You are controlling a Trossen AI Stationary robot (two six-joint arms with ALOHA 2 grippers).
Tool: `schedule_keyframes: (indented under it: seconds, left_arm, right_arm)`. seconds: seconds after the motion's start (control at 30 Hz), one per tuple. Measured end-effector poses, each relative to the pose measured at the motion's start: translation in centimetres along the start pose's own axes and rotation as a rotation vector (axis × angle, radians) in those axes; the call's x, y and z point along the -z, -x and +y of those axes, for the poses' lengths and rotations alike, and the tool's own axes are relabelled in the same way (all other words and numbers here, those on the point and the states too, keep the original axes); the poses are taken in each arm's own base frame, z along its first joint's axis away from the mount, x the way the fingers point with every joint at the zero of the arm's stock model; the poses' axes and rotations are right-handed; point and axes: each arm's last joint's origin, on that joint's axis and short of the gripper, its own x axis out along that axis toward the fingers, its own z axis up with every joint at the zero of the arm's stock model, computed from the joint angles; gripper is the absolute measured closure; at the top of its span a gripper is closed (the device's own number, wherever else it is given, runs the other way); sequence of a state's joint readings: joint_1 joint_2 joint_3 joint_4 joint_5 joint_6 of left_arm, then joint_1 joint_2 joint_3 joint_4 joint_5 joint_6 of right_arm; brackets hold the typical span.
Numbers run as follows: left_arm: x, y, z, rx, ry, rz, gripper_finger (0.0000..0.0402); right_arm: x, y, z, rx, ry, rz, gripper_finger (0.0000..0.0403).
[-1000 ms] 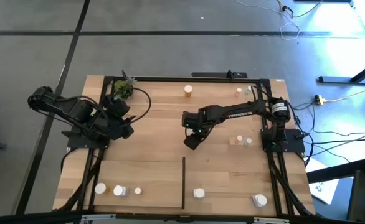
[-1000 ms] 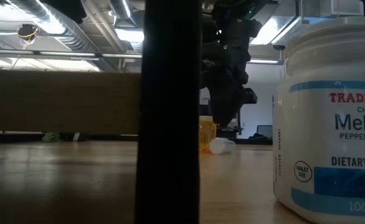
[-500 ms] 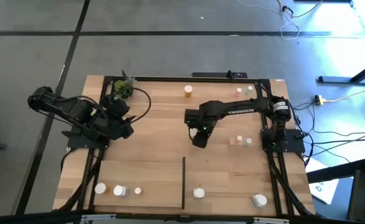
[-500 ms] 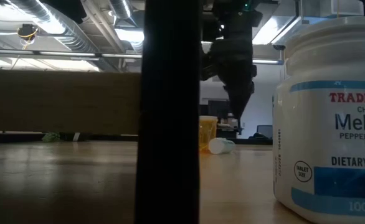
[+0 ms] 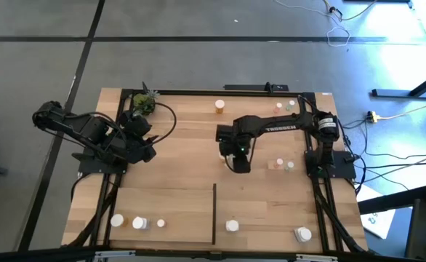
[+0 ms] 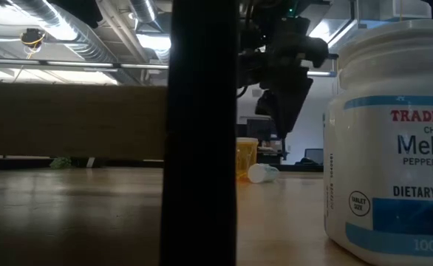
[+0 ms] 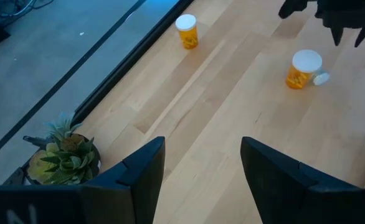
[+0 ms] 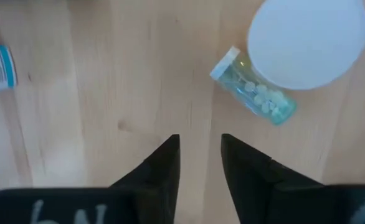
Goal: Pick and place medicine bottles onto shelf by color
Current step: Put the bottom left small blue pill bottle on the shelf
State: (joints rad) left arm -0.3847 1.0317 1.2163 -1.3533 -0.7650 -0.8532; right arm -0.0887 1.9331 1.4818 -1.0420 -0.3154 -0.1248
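The right gripper [image 5: 240, 164] hangs over the middle of the table [image 5: 184, 156], its fingers [image 8: 164, 163] slightly parted and holding nothing. Just beyond them an orange bottle [image 5: 276, 164] stands touching a small clear vial [image 8: 253, 94] lying on its side. The left gripper [image 5: 149, 151] waits spread beside the potted plant [image 5: 144, 102].

In the low view, a black post [image 6: 204, 133] hides the middle, and the big white bottle [image 6: 394, 140] at 3 o'clock is cut off.
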Motion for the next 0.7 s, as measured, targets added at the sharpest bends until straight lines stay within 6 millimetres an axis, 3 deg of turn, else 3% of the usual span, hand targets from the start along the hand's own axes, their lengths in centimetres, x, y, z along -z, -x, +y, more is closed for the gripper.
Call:
schedule_keyframes:
  seconds: [0.23,0.47,0.7]
  left_arm:
    - [0.0,0.0,0.0,0.0,0.001,0.0,0.0198]
    - [0.0,0.0,0.0,0.001,0.007,-0.001,0.0198]
    - [0.0,0.0,0.0,0.001,0.011,-0.001,0.0198]
  right_arm:
    - [0.0,0.0,-0.3,0.103,0.121,0.015,0.0233]
    - [-0.5,-0.7,-0.7,0.124,0.281,-0.027,0.0228]
    - [0.5,-2.3,-1.3,0.125,0.275,0.012,0.0228]
